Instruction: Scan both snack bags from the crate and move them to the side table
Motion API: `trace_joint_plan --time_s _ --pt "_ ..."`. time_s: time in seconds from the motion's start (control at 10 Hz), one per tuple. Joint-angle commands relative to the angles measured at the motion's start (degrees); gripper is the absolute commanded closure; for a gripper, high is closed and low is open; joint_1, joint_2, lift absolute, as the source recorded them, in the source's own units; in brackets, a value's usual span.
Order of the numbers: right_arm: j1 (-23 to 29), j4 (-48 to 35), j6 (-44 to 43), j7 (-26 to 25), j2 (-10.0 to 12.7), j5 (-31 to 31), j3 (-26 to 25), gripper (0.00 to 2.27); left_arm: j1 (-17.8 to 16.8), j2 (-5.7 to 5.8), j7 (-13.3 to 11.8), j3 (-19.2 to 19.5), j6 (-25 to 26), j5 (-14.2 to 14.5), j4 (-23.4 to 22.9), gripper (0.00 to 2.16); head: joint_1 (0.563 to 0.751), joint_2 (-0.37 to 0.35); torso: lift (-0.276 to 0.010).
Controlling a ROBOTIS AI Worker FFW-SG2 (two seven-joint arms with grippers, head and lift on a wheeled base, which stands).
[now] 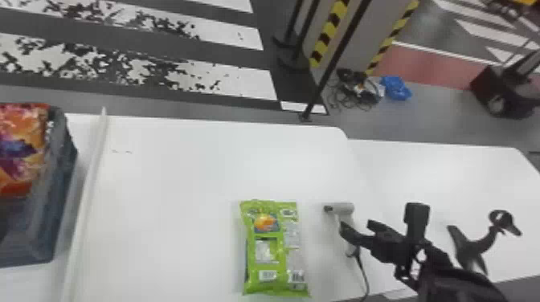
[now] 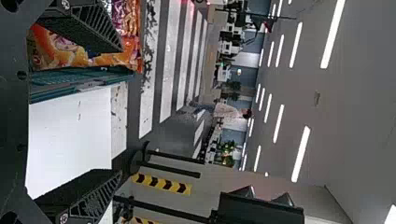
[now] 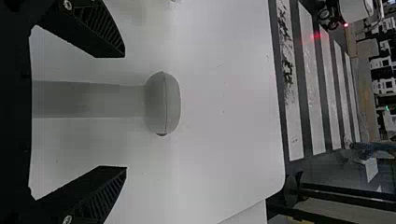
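From the green bag [image 1: 277, 249] on the tabletop [image 1: 172, 172], the scanner [image 1: 343, 208] sat at two o'clock, the crate [image 1: 56, 200] holding an orange bag [image 1: 22, 160] at ten. The right hand [image 1: 356, 225] hung wide beside the scanner, the left hand [image 2: 121, 111] wide too.

Green snack bag [image 1: 267, 265], white table [image 1: 172, 192], perhaps slate-grey crate [image 1: 60, 209], yellow-black striped tape [image 1: 329, 34].

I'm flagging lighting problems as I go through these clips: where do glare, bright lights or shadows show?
Head view: a soft bright sheen on the right-hand table, with mild shade beside the crate; left wrist view: ceiling strips glow bright white; right wrist view: soft shading on the white table, a red glow on the striped floor.
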Motion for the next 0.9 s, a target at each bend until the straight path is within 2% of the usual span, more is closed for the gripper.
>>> trace_joint_plan --time_s 0.0,0.2,0.3,0.4,0.5,0.8 --pt "-0.76 1.23 -0.19 -0.01 -0.33 0.01 1.02 0.09 0.67 -0.24 0.09 -0.03 0.0 -0.39 -0.68 0.08 0.695 -0.35 -0.029" --pt "-1.99 3.86 -0.02 0.08 -0.86 0.36 2.78 0.17 1.29 -0.24 0.09 -0.03 0.0 -0.47 -1.47 0.08 0.695 -0.345 -0.029" --pt "-3.4 5.97 0.69 2.98 -1.21 1.06 2.86 0.56 1.46 -0.24 0.09 0.06 0.0 -0.47 -1.91 0.08 0.695 -0.34 -0.029" --pt "-3.48 6.15 1.21 2.98 -1.3 0.98 2.51 1.65 1.55 -0.24 0.09 0.15 0.0 -0.47 -2.0 0.08 0.695 -0.332 -0.029" --pt "-3.4 6.15 -0.19 2.89 -1.3 0.98 2.25 2.2 1.55 -0.24 0.09 0.06 0.0 -0.47 -1.91 0.08 0.695 -0.333 -0.029" --pt "-1.81 4.74 -1.95 2.63 -0.77 0.54 0.05 2.24 1.37 -0.24 0.18 -0.11 0.0 -0.47 -1.82 0.08 0.695 -0.348 -0.029"
